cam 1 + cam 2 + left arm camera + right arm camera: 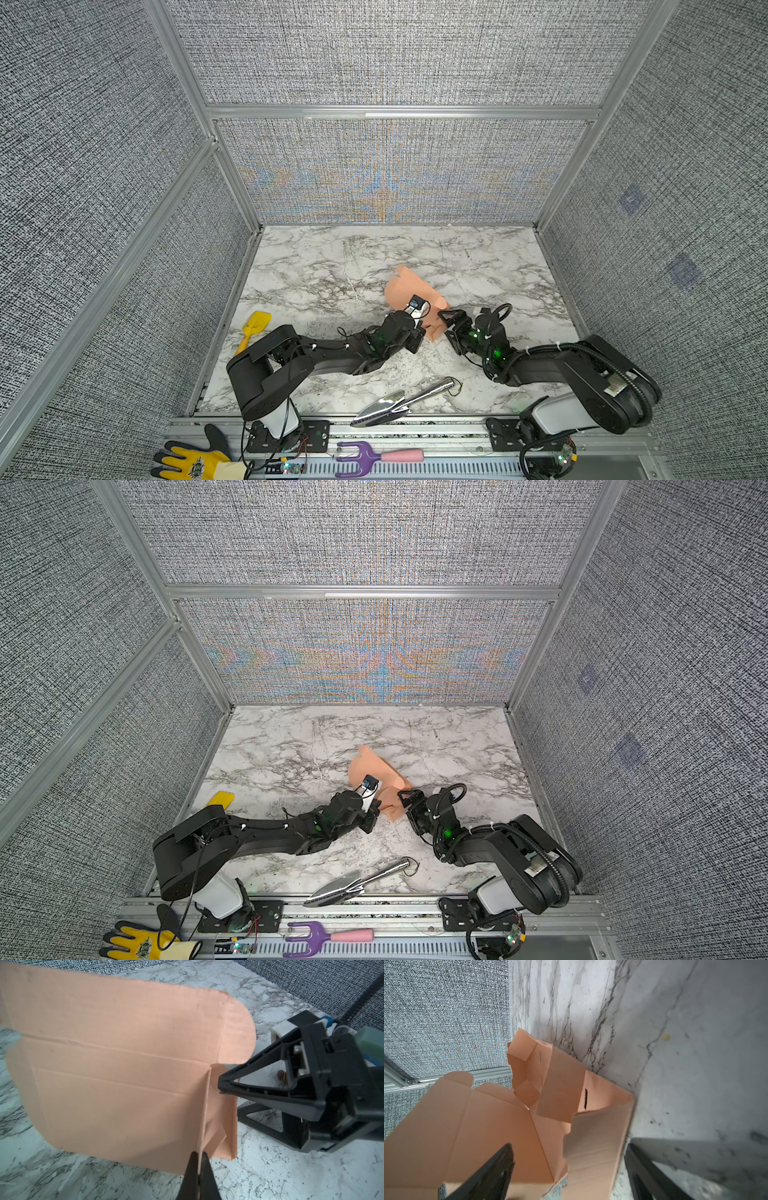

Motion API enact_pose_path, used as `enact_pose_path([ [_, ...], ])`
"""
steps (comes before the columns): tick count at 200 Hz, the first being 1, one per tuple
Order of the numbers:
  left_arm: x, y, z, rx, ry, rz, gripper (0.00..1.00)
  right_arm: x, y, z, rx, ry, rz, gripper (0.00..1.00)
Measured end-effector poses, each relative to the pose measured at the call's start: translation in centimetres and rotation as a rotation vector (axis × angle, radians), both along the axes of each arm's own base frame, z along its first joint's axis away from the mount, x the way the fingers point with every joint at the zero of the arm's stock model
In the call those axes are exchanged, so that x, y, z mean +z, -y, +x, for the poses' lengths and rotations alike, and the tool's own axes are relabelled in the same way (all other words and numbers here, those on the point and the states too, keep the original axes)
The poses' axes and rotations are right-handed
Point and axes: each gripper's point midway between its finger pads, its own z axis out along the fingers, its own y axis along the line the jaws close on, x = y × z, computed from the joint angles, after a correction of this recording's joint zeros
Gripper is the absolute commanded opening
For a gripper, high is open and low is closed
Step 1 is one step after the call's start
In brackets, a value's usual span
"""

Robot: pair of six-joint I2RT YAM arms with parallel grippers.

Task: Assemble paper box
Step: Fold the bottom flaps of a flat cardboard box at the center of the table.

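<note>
Mid-frame, the salmon-pink creased cardboard paper box (409, 286) stood seemingly half-folded, flaps untucked; left gripper (199, 1155) pinched its wall, right gripper (448, 322) spread

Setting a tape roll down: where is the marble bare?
Bare marble runs along the back wall, behind the paper box. Crowded: the middle, where the left gripper and right gripper meet the box, and the front edge by the trowel.
</note>
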Motion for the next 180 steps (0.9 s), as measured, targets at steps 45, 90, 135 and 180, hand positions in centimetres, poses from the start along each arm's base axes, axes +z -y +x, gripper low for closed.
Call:
enact_pose_path([
  [45,0.0,0.0,-0.1,-0.003,-0.003,-0.001,0.0,0.7,-0.5,0.5,0.002,0.034,0.037,0.85],
  [90,0.2,0.0,-0.1,-0.003,-0.001,-0.005,0.0,1.3,-0.8,0.5,0.016,0.048,0.049,0.82],
  [135,0.3,0.2,-0.2,-0.01,-0.004,-0.008,0.0,2.1,-1.6,0.5,0.045,0.078,0.041,0.76],
  [180,0.3,0.2,-0.4,-0.013,-0.005,-0.009,0.0,2.5,-2.2,0.7,0.065,0.097,0.032,0.69],
])
